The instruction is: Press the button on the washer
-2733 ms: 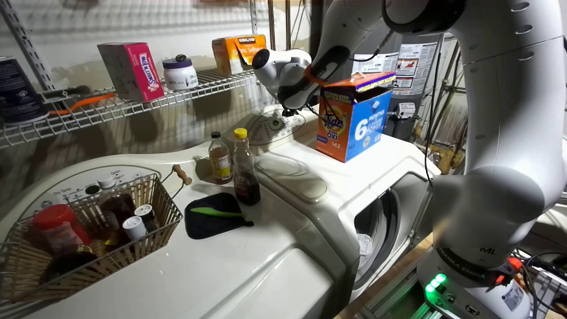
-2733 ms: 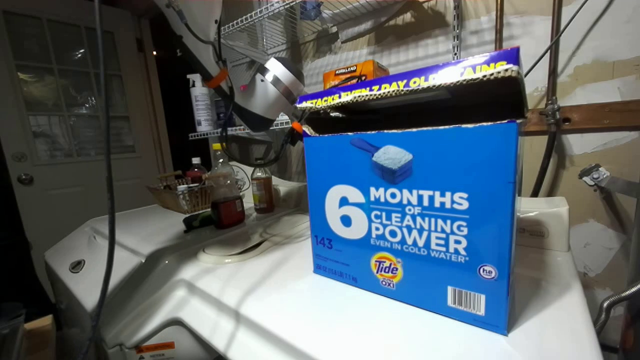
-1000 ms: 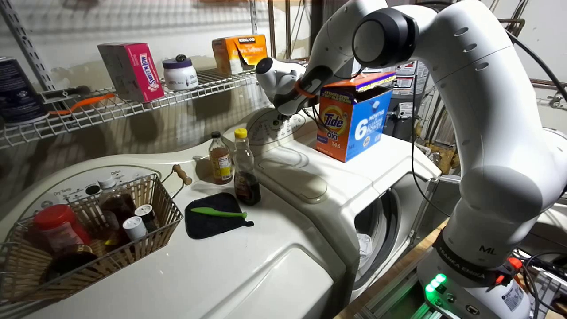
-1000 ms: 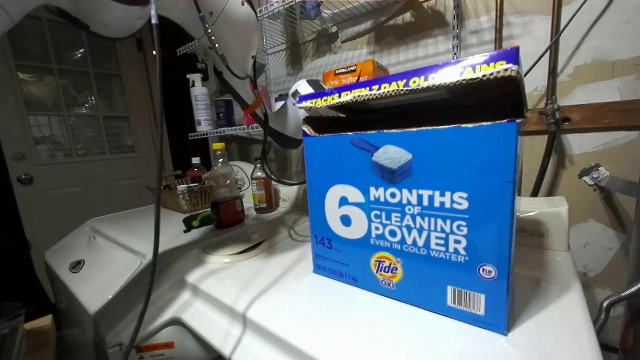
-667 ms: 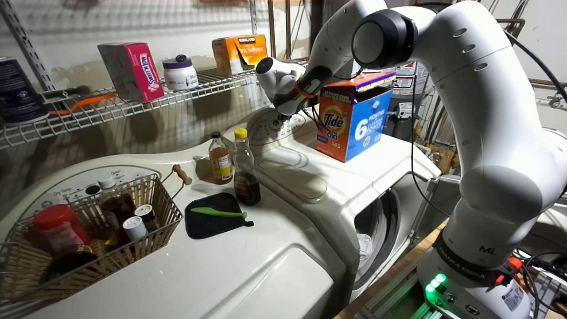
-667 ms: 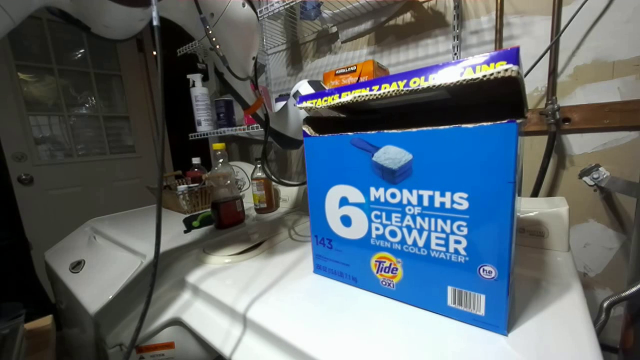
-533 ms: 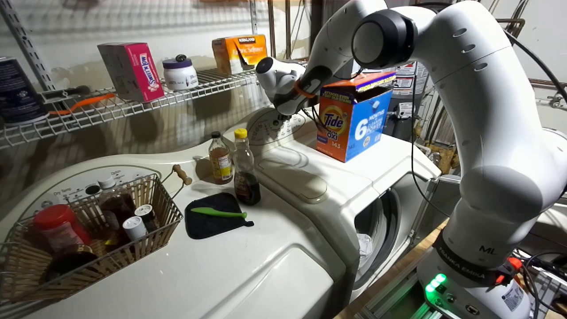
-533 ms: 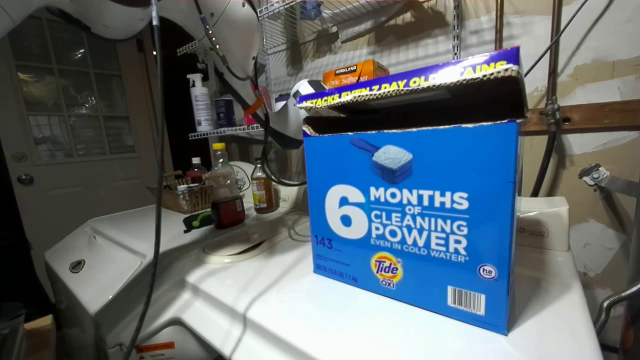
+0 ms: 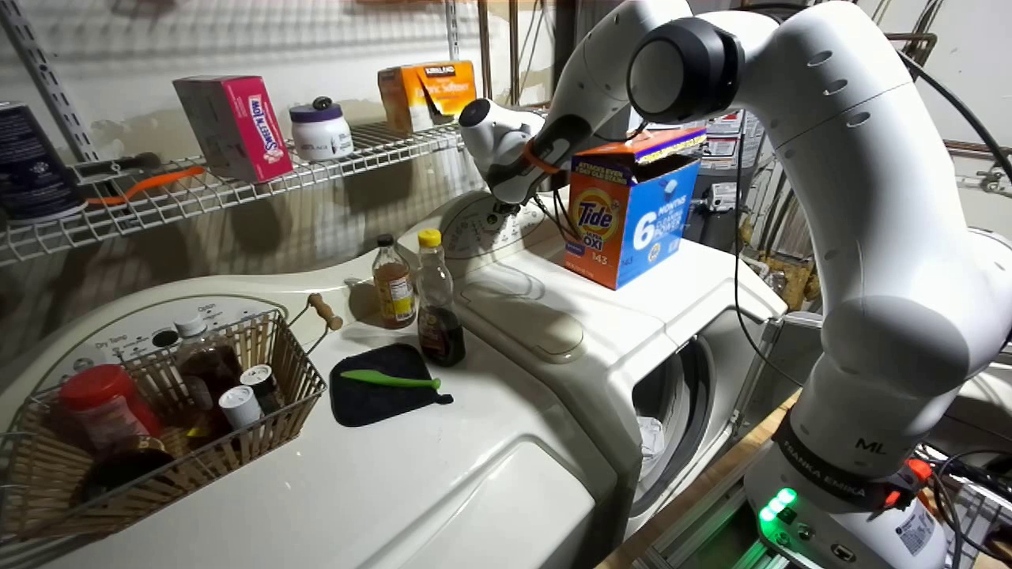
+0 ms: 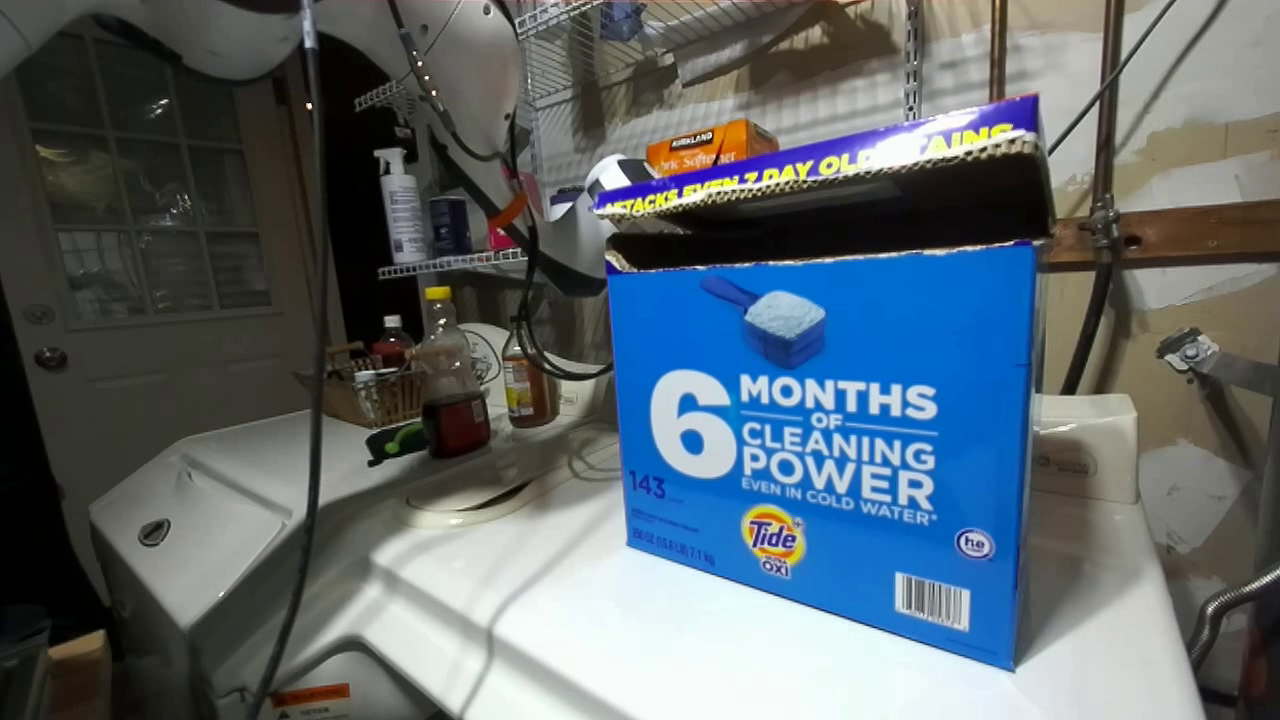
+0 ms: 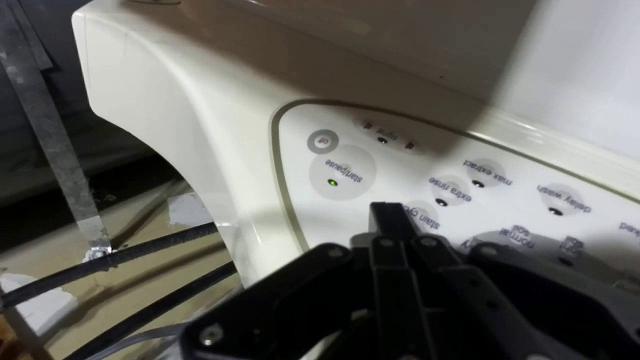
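"So, where exactly is the big glossy white front-loading washer [image 9: 632, 304]?"

"Side by side with another white appliance [image 9: 364, 478]. An open orange-and-blue cardboard detergent box [image 9: 660, 225] stands on the washer's top in both exterior views."

"And the black two-fingered gripper [image 11: 392, 217]?"

"Over the washer's pale, glossy control panel [image 11: 330, 215], at the end of a white jointed robot arm [image 9: 862, 197]. Its jaws are clenched, tips together."

"On the round grey start/pause button [image 11: 345, 170]?"

"Near it. In the wrist view the tips lie just off its printed circle, where a small green light [image 11: 333, 183] glows. Whether they touch the panel, I can't tell."

"What's on the neighbouring appliance?"

"A clear plastic bottle [image 9: 440, 324] with a yellow cap, a wire-and-wood basket [image 9: 253, 441], and a dark cloth pad [image 9: 368, 407] with a bright green utensil [image 9: 391, 379] lying across it."
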Available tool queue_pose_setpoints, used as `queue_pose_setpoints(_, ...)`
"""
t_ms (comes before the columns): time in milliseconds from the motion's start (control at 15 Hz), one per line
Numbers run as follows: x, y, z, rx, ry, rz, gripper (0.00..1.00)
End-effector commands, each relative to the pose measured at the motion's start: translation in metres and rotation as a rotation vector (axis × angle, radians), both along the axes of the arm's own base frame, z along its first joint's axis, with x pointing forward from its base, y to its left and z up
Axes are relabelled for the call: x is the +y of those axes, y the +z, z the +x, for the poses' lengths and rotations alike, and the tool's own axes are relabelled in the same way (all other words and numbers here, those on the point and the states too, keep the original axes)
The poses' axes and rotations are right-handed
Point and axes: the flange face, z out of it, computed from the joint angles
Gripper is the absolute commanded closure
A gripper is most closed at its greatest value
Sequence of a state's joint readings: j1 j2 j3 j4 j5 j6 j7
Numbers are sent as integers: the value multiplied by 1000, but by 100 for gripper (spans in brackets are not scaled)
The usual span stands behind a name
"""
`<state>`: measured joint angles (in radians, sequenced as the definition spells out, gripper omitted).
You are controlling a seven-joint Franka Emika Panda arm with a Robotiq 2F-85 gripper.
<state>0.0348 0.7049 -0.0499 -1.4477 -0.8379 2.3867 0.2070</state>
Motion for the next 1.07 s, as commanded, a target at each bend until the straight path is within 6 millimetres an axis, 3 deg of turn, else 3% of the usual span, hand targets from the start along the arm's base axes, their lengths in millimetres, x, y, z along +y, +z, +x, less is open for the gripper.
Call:
queue_pose_setpoints(0, 9, 15, 26, -122, -78, 93, 100)
queue_pose_setpoints(333, 8, 13, 26, -103, -157, 138, 100)
queue_pose_setpoints(1000, 0, -1, 23, -176, -125, 99, 100)
